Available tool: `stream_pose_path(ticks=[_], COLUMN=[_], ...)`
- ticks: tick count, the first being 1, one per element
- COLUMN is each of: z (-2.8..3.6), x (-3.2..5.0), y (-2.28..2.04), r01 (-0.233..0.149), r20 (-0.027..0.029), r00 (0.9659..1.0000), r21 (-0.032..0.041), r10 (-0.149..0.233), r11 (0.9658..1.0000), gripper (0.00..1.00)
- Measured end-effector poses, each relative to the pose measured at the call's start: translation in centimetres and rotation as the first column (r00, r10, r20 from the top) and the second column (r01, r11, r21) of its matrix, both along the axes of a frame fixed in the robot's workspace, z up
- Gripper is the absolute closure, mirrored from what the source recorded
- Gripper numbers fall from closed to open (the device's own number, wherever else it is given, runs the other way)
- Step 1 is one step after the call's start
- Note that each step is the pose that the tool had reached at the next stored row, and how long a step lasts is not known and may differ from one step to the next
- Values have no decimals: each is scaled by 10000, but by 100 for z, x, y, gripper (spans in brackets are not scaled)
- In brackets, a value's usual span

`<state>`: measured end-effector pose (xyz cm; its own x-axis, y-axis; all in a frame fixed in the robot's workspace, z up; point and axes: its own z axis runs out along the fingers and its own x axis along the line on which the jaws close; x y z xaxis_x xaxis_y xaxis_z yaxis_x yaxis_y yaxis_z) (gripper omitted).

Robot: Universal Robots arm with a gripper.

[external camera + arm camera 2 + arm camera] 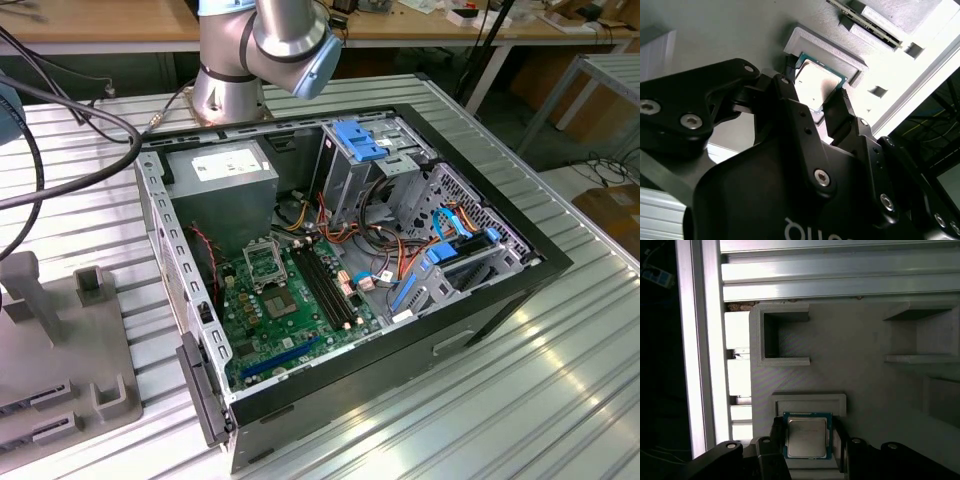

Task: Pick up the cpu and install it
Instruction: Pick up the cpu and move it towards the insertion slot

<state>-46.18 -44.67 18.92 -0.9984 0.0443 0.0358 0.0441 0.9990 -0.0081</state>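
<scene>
The gripper (807, 434) (812, 97) stands with its jaws closed on the chip, one black finger (774, 440) on each of two opposite edges of the cpu (807, 436) (816, 86). In the first wrist view the chip sits between the fingers, and the jaws grip it by these edges.

The cpu lies flat with its silver-grey metal top facing up toward the wrist cameras and a green border around that top. It is close to square, with no clear long axis. Its edges run square with a raised ledge (808, 402) (825, 47) just beside its far edge.

Chip and ledge belong to a grey moulded fixture plate (855, 350) (730, 35) that also carries hollow blocks (782, 340). The plate rests on a slatted aluminium table (840, 270).

In the exterior view this table (500, 400) also bears an open computer case (500, 290). Its green motherboard (300, 320) lies flat inside, with a metal-framed socket (262, 265) near a grey power supply (225, 195).
</scene>
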Motion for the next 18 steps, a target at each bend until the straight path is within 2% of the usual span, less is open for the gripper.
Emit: stream_pose_path(ticks=[14,16,17,18], z=[0,0,0,0], x=[0,0,0,0], y=[0,0,0,0], r01=[-20,-21,-21,-21], r20=[0,0,1,0], r00=[10000,10000,10000,10000], r21=[0,0,0,0], r10=[20,21,21,21], r11=[10000,10000,10000,10000], gripper=[52,51,44,44])
